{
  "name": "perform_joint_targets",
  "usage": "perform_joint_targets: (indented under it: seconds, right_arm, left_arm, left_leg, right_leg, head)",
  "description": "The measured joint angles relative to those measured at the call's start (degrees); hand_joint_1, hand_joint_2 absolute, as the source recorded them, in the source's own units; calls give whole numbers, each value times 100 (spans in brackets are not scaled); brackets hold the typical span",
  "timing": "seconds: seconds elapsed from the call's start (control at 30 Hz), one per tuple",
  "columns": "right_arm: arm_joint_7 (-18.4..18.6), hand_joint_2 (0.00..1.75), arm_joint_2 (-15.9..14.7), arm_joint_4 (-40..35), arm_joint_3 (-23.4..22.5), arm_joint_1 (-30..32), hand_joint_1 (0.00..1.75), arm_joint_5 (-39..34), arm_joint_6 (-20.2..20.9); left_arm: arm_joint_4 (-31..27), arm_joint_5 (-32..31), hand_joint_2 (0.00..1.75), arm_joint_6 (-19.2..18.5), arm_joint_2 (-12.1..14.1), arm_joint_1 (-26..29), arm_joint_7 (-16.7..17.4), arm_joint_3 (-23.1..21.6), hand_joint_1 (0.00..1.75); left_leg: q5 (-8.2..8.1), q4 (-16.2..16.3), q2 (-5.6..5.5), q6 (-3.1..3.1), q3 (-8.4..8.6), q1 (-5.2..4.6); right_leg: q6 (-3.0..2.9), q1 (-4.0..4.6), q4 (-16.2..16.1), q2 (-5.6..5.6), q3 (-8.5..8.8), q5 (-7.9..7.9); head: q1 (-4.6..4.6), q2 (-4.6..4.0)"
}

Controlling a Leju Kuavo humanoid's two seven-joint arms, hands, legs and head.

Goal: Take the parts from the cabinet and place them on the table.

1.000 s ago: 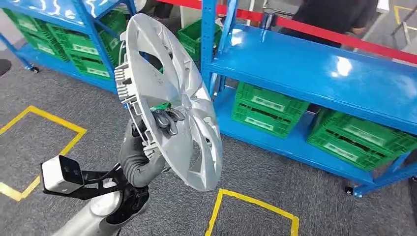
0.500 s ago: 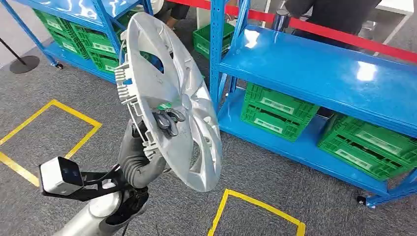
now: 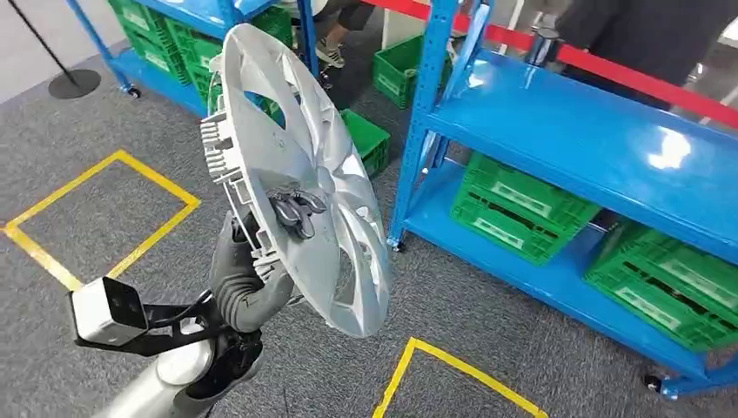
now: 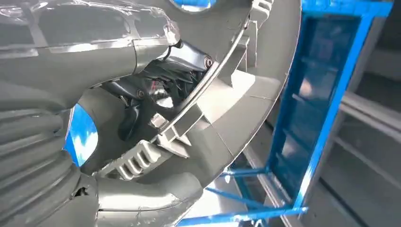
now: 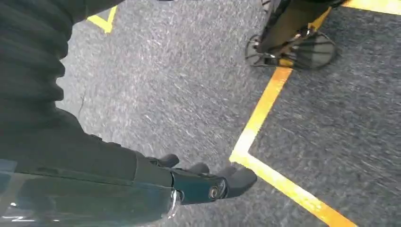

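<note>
Left hand (image 3: 261, 261) grips silver plastic wheel cover (image 3: 300, 174) at rim, fingers (image 3: 296, 213) hooked thru a spoke gap; light, stiff, prob. awkwardly broad. Right hand (image 5: 208, 182) hangs empty, fingers loosely extended.

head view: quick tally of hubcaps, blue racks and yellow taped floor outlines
hubcap: 1
blue racks: 2
yellow floor outlines: 2
total: 5
</note>
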Motion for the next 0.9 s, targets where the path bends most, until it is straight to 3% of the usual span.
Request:
perform_joint_targets:
  seconds: [0.03,0.07,0.1,0.13,0.2,0.23,0.37,0.4,0.43,0.47,0.53,0.57,0.6,0.63,0.7,0.73,0.8,0.9]
  right_arm:
    - [0,175,-2,0,0,7,0,0,0]
    - [0,175,2,0,2,12,0,0,4]
    - [-2,175,7,-2,2,11,0,2,9]
    - [-11,175,11,-2,2,4,0,29,9]
    - [-15,175,20,-4,2,-27,0,79,-2]
    - [-15,175,15,-4,2,-41,0,85,-11]
    - [-46,175,39,-18,2,-123,0,105,-20]
    - [-72,175,65,-31,2,-130,0,116,-17]
    - [-85,175,90,-31,2,-136,0,120,-17]
    - [-92,175,90,-31,2,-134,0,129,-17]
    - [-90,175,109,-31,2,-97,0,171,-18]
    - [-83,175,122,-28,2,-85,0,175,-17]
    - [-68,175,133,-28,4,-76,0,177,-17]
    - [-61,175,153,-28,4,-69,0,181,-17]
    - [-57,175,183,-28,4,-47,0,186,-17]
    - [-57,175,181,-28,4,-26,0,188,-17]
    - [-46,175,173,-26,4,-17,0,190,-18]
    - [35,175,177,-24,7,33,0,212,7]
  left_arm:
    - [0,-9,175,11,0,3,2,0,175]
    - [0,-17,175,26,0,6,4,0,175]
    - [0,-28,175,35,0,10,9,0,175]
    - [0,-44,175,48,0,10,11,0,175]
    - [-15,-59,175,66,0,9,15,2,175]
    - [-35,-68,175,85,0,7,17,4,175]
    - [-98,-66,175,135,13,16,33,65,175]
    - [-131,-66,175,149,20,32,46,98,175]
    - [-153,-66,175,166,31,44,48,129,175]
    - [-166,-66,175,197,33,47,57,146,175]
    - [-192,-48,175,232,48,109,88,190,175]
    - [-206,-48,175,238,57,152,107,208,175]
    - [-214,-48,175,265,68,191,140,230,175]
    - [-221,-59,175,297,81,215,188,245,175]
    - [-264,-76,175,328,103,253,234,284,175]
    - [-297,-79,175,330,109,260,245,286,175]
    - [-341,-87,175,345,111,288,267,291,175]
    - [-378,-92,175,415,118,338,278,295,175]
  left_leg:
    - [9,2,-58,13,-20,0]
    - [19,3,-107,23,-36,-1]
    - [24,3,-154,21,-38,-1]
    - [28,3,-205,20,-34,-5]
    - [37,0,-286,7,-11,-13]
    - [46,-5,-311,-8,-22,4]
    - [147,-56,-434,-166,-105,19]
    - [105,-26,-377,-179,-121,18]
    - [-20,82,-149,-194,-179,-27]
    - [-225,351,-72,-206,-305,-18]
    - [-639,1231,-50,-252,-684,4]
    - [-708,1503,-49,-274,-803,4]
    - [-638,1504,-45,-287,-795,5]
    - [-444,1246,-24,-298,-645,7]
    - [-17,356,99,-304,-127,8]
    - [-101,28,351,-274,49,-11]
    - [-59,28,297,-148,33,-7]
    - [-15,6,176,-51,3,10]
  right_leg:
    - [12,-5,490,0,-220,-203]
    - [9,-3,758,5,-346,-247]
    - [-4,-3,728,9,-330,-163]
    - [-37,2,417,24,-179,78]
    - [-141,16,-583,145,294,615]
    - [-208,26,-935,313,455,667]
    - [-279,60,-1091,243,480,662]
    - [-267,-15,-1248,166,531,752]
    - [-288,3,-1302,142,549,784]
    - [-314,5,-1308,112,546,804]
    - [-319,15,-1291,22,535,798]
    - [-318,15,-1281,-17,530,794]
    - [-315,14,-1266,-46,523,790]
    - [-296,9,-1242,-82,519,775]
    - [-244,-2,-1172,-123,516,729]
    - [-195,17,-1112,-144,506,685]
    - [-158,65,-1050,-166,477,647]
    - [-101,42,-1040,-203,471,613]
  head:
    - [-2,0]
    - [-2,0]
    - [-4,0]
    - [-2,0]
    - [0,0]
    - [-9,0]
    - [4,0]
    - [5,0]
    - [-11,0]
    - [-39,0]
    - [-44,0]
    - [-48,0]
    - [-46,0]
    - [-48,0]
    - [-54,0]
    - [-59,0]
    - [-41,0]
    - [-52,0]
